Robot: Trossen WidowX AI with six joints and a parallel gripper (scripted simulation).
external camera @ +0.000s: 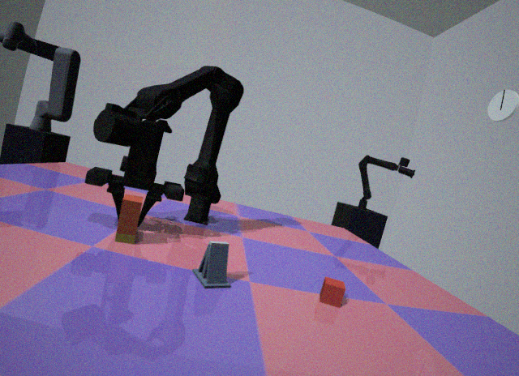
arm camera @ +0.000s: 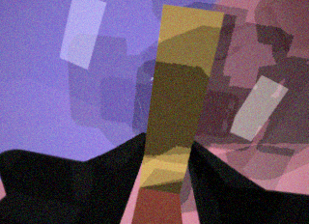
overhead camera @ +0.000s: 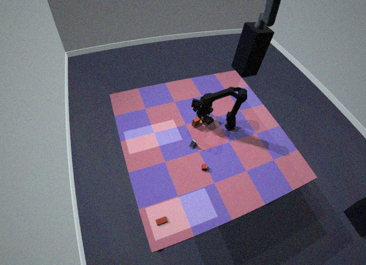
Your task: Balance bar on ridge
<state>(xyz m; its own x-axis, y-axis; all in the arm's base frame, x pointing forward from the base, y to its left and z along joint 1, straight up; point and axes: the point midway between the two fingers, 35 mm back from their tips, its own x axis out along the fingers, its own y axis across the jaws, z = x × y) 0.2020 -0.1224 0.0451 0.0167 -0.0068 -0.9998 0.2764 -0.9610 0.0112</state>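
Observation:
The bar (overhead camera: pixel 201 121) (external camera: pixel 126 238) (arm camera: pixel 178 89) is yellow and lies low at the table, with a tall orange-red block (overhead camera: pixel 196 121) (external camera: pixel 130 213) (arm camera: pixel 156 207) on one end. My gripper (overhead camera: pixel 204 120) (external camera: pixel 129 224) (arm camera: pixel 167 141) points down with one finger against each long side of the yellow bar, near the orange-red end. It is shut on the bar. The ridge (overhead camera: pixel 193 144) (external camera: pixel 217 263) is a small grey-blue wedge on a flat base, standing apart from the bar, nearer the exterior camera. The orange-red block hides part of the fingers in that view.
A small red block (overhead camera: pixel 204 167) (external camera: pixel 332 292) lies beyond the ridge from my gripper. A flat red block (overhead camera: pixel 161 220) lies near the table's corner. Another arm on a dark pedestal (overhead camera: pixel 251 49) (external camera: pixel 33 143) and a smaller one (external camera: pixel 365 179) stand off the table.

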